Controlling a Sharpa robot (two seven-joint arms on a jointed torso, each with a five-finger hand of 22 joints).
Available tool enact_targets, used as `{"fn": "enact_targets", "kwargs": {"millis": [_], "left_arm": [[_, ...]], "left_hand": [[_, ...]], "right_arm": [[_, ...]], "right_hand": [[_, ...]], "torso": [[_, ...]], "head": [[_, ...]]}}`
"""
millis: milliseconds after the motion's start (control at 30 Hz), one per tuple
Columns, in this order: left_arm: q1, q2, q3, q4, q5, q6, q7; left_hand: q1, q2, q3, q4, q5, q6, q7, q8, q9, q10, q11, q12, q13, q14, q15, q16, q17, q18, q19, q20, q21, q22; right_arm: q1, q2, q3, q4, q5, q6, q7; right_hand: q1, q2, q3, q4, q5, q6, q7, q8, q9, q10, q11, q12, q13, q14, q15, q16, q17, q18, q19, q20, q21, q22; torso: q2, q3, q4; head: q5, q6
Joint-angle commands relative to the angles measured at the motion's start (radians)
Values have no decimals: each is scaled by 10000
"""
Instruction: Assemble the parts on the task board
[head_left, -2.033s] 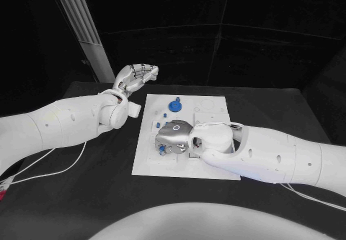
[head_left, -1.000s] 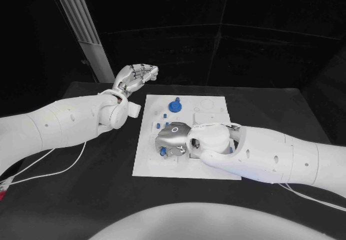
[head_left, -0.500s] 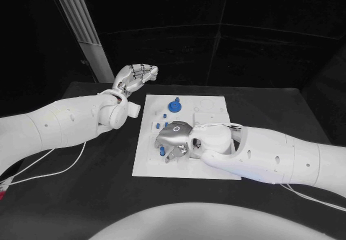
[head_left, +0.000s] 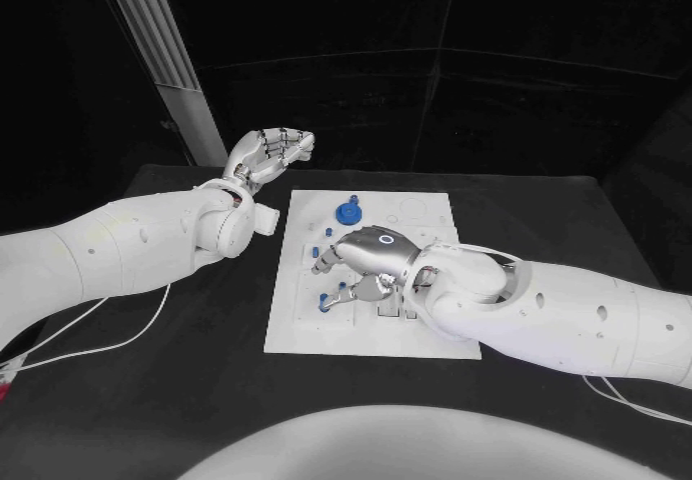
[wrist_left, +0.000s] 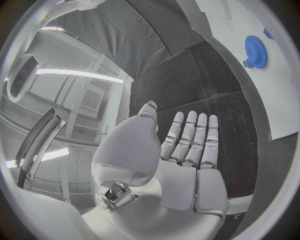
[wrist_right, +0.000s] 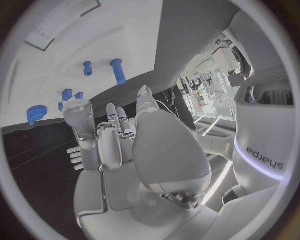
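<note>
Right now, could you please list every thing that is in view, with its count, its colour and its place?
Table: one, black, under everything.
Board: one, white, middle of the table.
Gear: one, blue, far part of the board.
Small parts: several, blue, on the board beside the right hand; exact count unclear.
Cables: several, white, on the table under both arms.
Left hand: one, silver, raised past the board's far left corner, fingers apart, holding nothing.
Right hand: one, silver, over the board's middle; whether it holds a part I cannot tell.
</note>
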Motion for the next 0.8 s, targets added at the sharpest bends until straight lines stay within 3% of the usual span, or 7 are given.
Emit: {"fn": "enact_targets", "kwargs": {"millis": [33, 200, 400, 600, 633, 700, 800], "left_arm": [[5, 29, 4, -27, 12, 146, 2043], [-11, 76, 4, -77, 12, 172, 2031], [-18, 159, 4, -147, 13, 180, 2009], [-19, 249, 4, -220, 14, 186, 1997], [-20, 267, 4, -234, 14, 189, 1996], [-22, 286, 4, -247, 14, 191, 1996], [-27, 323, 4, -268, 14, 199, 1996]], "left_hand": [[63, 27, -60, -4, 41, -94, 811, 64, -15, -70, -10, 66, -8, -96, -2, 35, -8, -180, 49, -1, -42, -14], [63, 28, -63, -3, 41, -96, 811, 67, -16, -73, -10, 69, -9, -97, -1, 38, -12, -180, 49, -1, -41, -15], [63, 28, -69, -3, 40, -101, 812, 71, -17, -78, -9, 73, -10, -99, -1, 42, -19, -179, 50, -1, -41, -16], [63, 28, -69, -3, 40, -101, 812, 71, -17, -78, -9, 73, -10, -99, -1, 42, -19, -179, 50, -1, -41, -16], [63, 28, -69, -3, 40, -101, 812, 71, -17, -78, -9, 73, -10, -99, -1, 42, -19, -179, 50, -1, -41, -16], [63, 28, -69, -3, 40, -101, 812, 71, -17, -78, -9, 73, -10, -99, -1, 42, -19, -179, 50, -1, -41, -16], [63, 28, -69, -3, 40, -101, 812, 71, -17, -78, -9, 73, -10, -99, -1, 42, -19, -179, 50, -1, -41, -16]], "right_arm": [[275, -410, 17, 329, 3321, -1699, 784], [788, -1413, 18, 841, 5137, -2062, 812], [1074, -2691, 15, 1424, 6165, -1990, 129], [1140, -3834, -4, 1995, 6389, -1522, -1093], [1143, -3991, -7, 2065, 6366, -1435, -1278], [1144, -4156, -12, 2130, 6341, -1369, -1494], [1141, -4495, -80, 2240, 6303, -1181, -2053]], "right_hand": [[-3, 179, 95, -14, -28, 160, -27, 82, 29, 174, -43, 142, 25, 438, 55, 50, 49, 109, 24, 76, 66, 10], [9, 554, 195, -35, 24, 232, -96, 135, 38, 555, -131, 518, 73, 467, -7, 113, 140, 131, 40, 59, 86, 23], [-396, 839, 15, 27, 393, 77, -229, 180, 15, 1466, -340, 1360, 357, 458, -159, 105, 75, 189, -25, -41, -112, -64], [-1306, 1093, -748, 38, 930, -431, -493, 383, -3, 1663, -625, 3830, 2106, 458, -446, 92, 31, 196, -129, -295, -469, -225], [-1681, 1138, -1343, -703, 1114, -812, -750, 828, 92, 343, -614, 7358, 4951, 416, -577, 109, 36, 220, -198, -395, -604, -265], [-1814, 1490, -1349, -382, 982, -790, -586, 1012, 136, -78, -667, 7887, 5578, 467, -488, 188, 186, 200, -118, -391, -481, -204], [-1893, 1593, -1732, -2, 1003, -892, -638, 1673, 279, 3030, -630, 12540, 11494, 555, -504, 395, 595, 155, -37, -337, -399, -136]], "torso": [[0, -6, -4], [-13, -29, 0], [-25, -56, -19], [-37, -77, -55], [-39, -74, -46], [-50, -81, -63], [-59, -79, -64]], "head": [[-22, 0], [-121, 0], [-276, 0], [-717, 0], [-837, 0], [-975, 0], [-1248, 0]]}}
